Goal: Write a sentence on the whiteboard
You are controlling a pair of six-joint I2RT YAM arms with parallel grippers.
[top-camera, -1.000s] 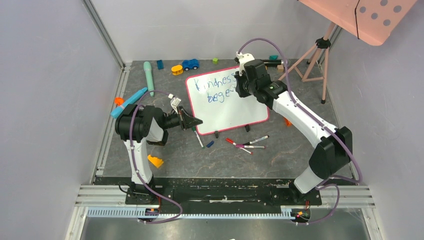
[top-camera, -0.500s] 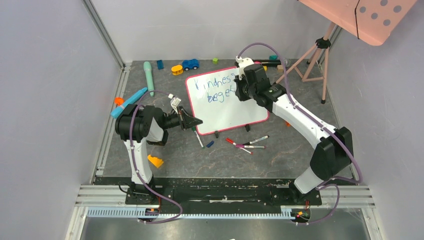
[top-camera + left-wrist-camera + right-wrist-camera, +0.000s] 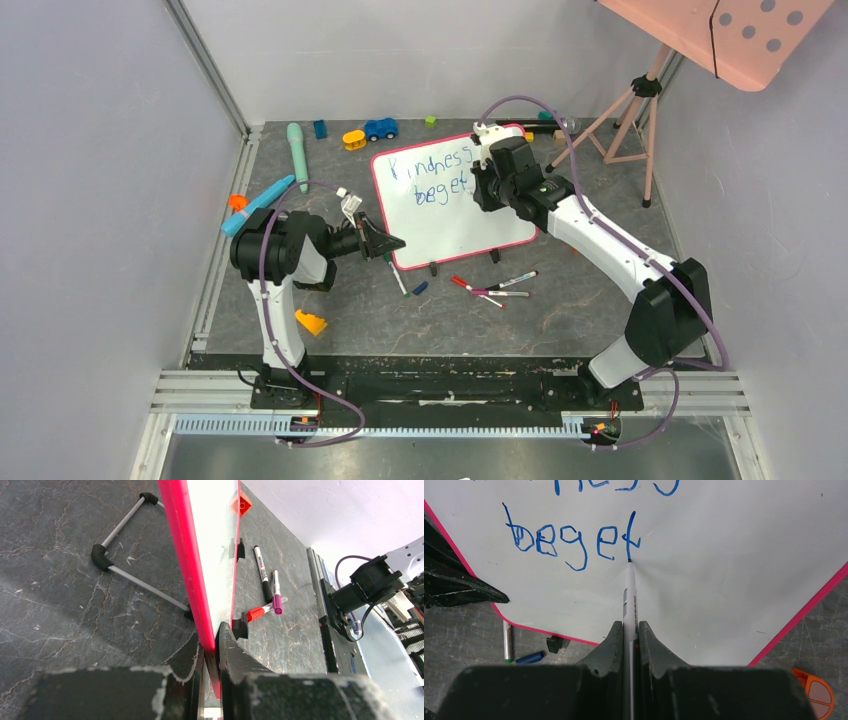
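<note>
Though the sentence (image 3: pixel 574 540) only reads "Kindness beget", right gripper (image 3: pixel 628 630) clamps the marker (image 3: pixel 630 595), left gripper (image 3: pixel 212 632) pinches the whiteboard (image 3: pixel 460 220) edge.

I read the sentence (image 3: pixel 574 540) on the whiteboard (image 3: pixel 460 225): "Kindness", 2nd line "beget". Print on marker (image 3: pixel 630 602) too small, unreadable.

sentence (image 3: pixel 574 542): top line cut off by the upper edge of the right wrist view, only stroke bottoms showing.
marker (image 3: pixel 630 600): rear end hidden inside the right gripper (image 3: pixel 629 627); unseen from overhead, under that wrist.
whiteboard (image 3: pixel 215 555): edge-on in the left wrist view, writing unreadable.
dotted panel (image 3: pixel 745 40): cut off at the overhead view's upper right.
</note>
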